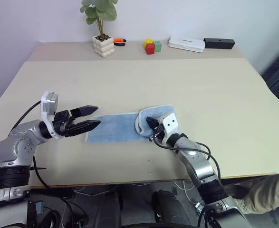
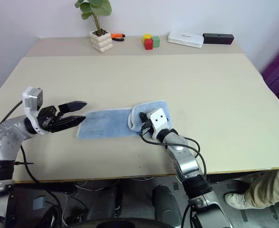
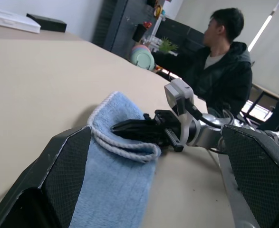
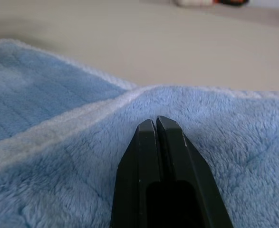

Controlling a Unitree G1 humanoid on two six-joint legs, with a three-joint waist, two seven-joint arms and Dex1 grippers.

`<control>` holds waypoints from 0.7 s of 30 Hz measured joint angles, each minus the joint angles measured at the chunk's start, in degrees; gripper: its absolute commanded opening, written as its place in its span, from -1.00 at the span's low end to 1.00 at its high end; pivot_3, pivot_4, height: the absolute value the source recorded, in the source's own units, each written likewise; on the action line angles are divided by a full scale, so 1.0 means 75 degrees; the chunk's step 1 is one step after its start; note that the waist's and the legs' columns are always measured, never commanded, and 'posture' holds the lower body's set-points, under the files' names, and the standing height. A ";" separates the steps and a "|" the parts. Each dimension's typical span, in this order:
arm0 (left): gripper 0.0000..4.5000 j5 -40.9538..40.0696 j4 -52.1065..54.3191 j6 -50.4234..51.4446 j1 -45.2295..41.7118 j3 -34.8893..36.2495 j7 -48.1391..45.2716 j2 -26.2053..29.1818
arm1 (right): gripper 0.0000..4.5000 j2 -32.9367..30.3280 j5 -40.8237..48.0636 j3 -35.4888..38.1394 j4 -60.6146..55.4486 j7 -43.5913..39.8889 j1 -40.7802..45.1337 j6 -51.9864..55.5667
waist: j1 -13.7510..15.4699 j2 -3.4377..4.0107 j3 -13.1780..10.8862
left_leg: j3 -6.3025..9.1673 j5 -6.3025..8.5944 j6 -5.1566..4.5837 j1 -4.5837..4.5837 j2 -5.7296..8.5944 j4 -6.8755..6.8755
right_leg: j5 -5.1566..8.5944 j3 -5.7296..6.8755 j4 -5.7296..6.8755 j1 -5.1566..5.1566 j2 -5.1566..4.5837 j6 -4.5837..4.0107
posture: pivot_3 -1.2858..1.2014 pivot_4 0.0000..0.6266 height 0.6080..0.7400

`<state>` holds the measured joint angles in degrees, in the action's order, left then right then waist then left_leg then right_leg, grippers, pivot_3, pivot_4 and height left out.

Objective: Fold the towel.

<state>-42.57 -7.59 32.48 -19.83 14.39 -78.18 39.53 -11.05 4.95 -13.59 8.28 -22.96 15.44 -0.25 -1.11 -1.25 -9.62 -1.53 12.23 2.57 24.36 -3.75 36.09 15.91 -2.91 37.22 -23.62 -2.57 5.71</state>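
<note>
the clenched right tool presses on the towel [image 1: 125, 127] at its raised fold; left tool [image 1: 89, 118] waits released beside the far end.

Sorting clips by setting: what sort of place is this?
Probably an office or lab workspace: a wide beige table against a plain wall, a potted plant and coloured blocks at its far edge, a seated person beside shelving.

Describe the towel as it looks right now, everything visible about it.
The towel is light blue terry cloth with a whitish hem, lying as a long strip on the table. Its right end is folded over to the left where the right gripper, jaws shut, presses into it. The left gripper, jaws open, sits at its left end.
</note>
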 measured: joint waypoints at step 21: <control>1.00 -0.0247 -0.0184 0.0919 -0.0085 0.0205 0.1029 0.0100 | 0.97 -0.1171 0.0709 0.0972 -0.2072 -0.1726 0.1686 0.1915 | 0.0061 0.0002 -0.0002 | 0.0001 0.0000 0.0000 0.0003 0.0001 0.0004 | -0.0003 0.0002 0.0000 0.0002 -0.0004 0.0005 | 0.03 -0.52 1.00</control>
<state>-44.42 -8.97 39.37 -20.47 15.93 -70.46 40.28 -19.83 10.27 -6.30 -7.26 -35.90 28.08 14.12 -0.65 -1.24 -9.64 -1.52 12.23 2.57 24.39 -3.74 36.12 15.89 -2.90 37.22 -23.60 -2.60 5.75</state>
